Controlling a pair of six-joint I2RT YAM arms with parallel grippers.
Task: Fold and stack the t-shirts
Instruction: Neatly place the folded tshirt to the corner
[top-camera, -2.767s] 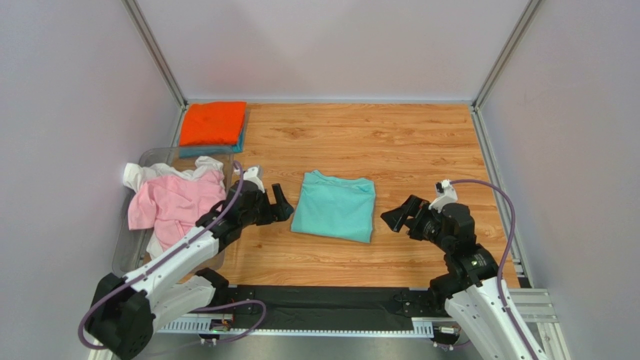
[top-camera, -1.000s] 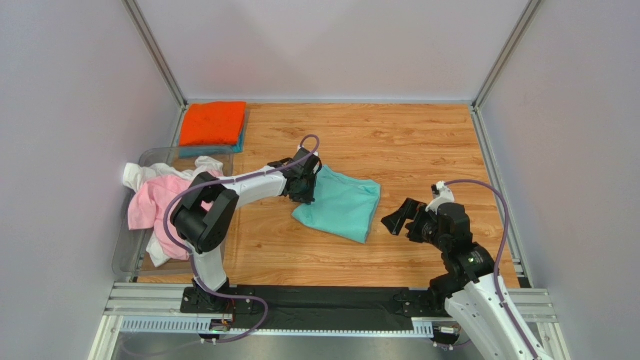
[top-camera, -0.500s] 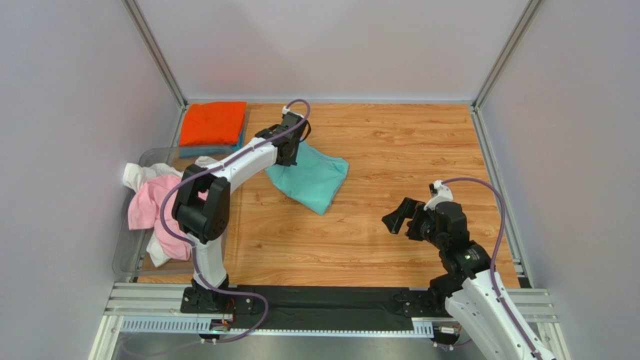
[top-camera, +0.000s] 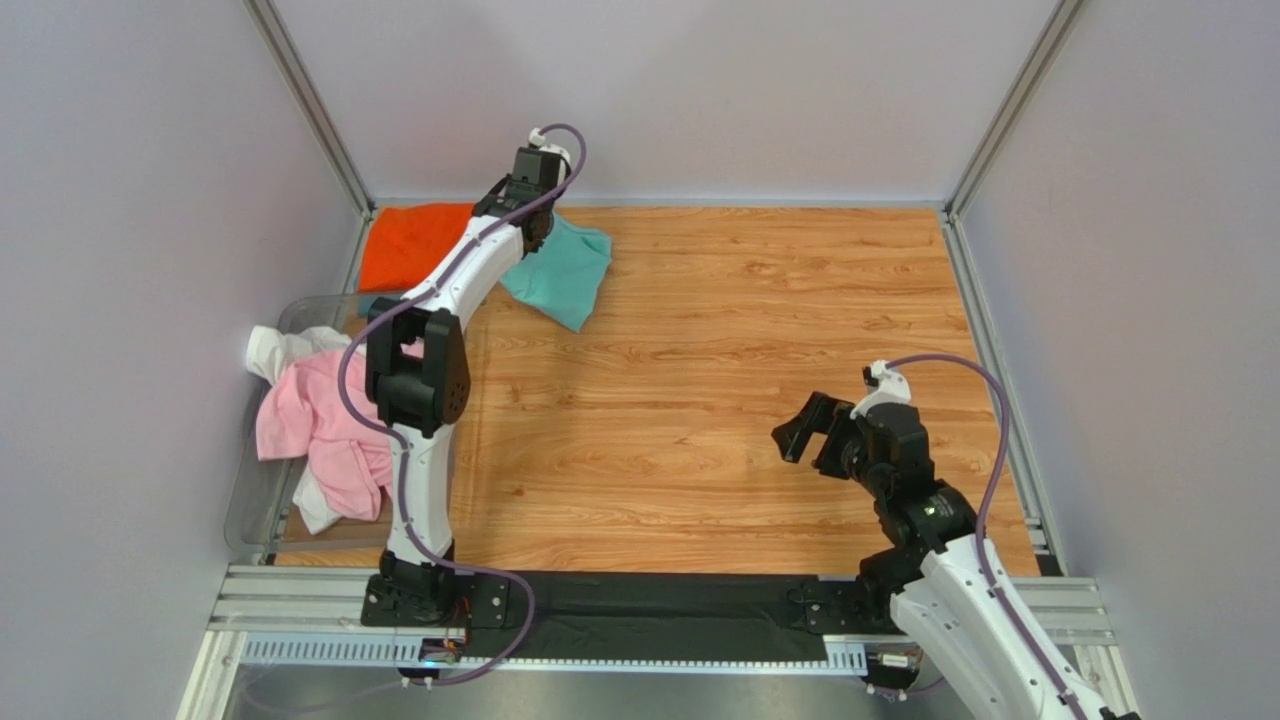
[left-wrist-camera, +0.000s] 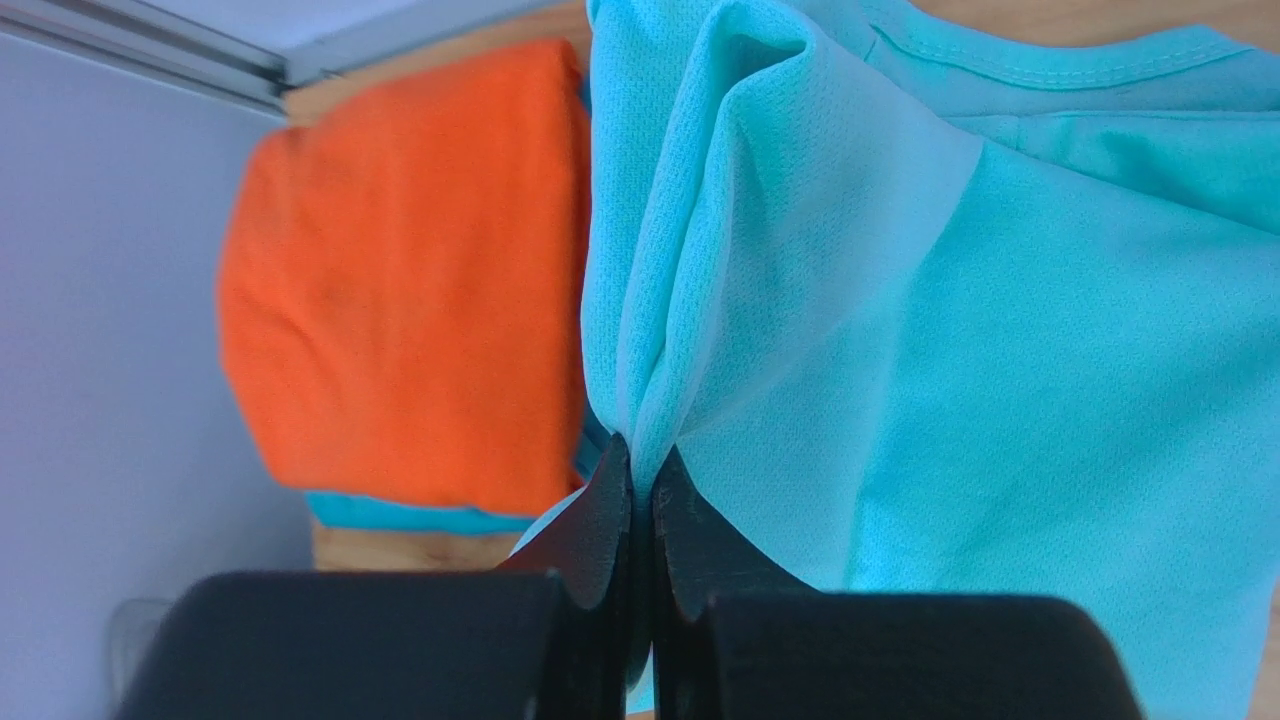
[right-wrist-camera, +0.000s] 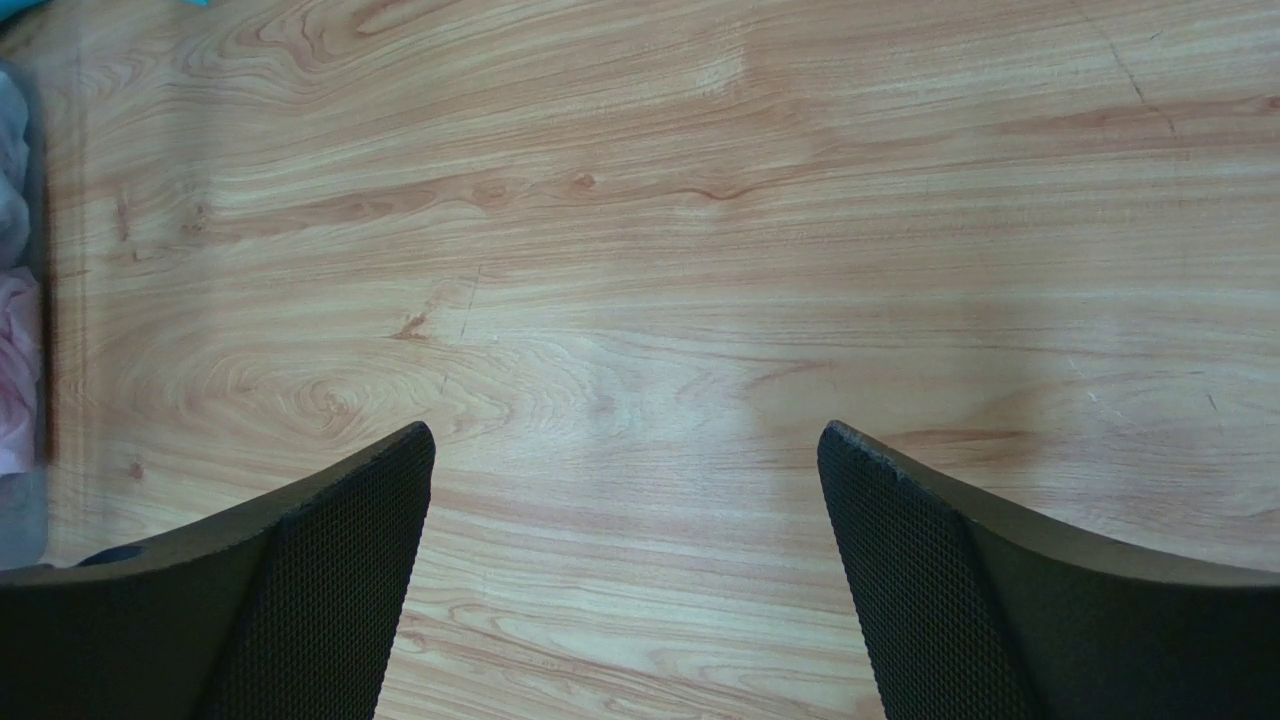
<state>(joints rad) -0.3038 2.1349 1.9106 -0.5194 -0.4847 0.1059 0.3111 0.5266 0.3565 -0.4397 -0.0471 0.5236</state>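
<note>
The folded mint-green t-shirt (top-camera: 561, 269) hangs from my left gripper (top-camera: 537, 222) at the back left of the table, just right of the stack. In the left wrist view the left gripper (left-wrist-camera: 642, 462) is shut on a bunched edge of the mint-green t-shirt (left-wrist-camera: 962, 345). The stack is a folded orange t-shirt (top-camera: 407, 246) on a teal-blue one (left-wrist-camera: 398, 515), in the back left corner. Pink (top-camera: 319, 419) and white (top-camera: 277, 350) t-shirts lie crumpled in the bin. My right gripper (top-camera: 796, 435) hovers open over bare wood at the right, its fingers (right-wrist-camera: 323, 563) wide apart.
A clear plastic bin (top-camera: 250, 510) stands along the left edge of the wooden table (top-camera: 721, 375). Grey walls and metal rails enclose the back and sides. The left arm (top-camera: 436, 330) stretches from its base up the left side.
My left gripper has carried the mint-green t-shirt from the table's middle toward the back left, up beside the orange stack. The right arm has barely moved.
</note>
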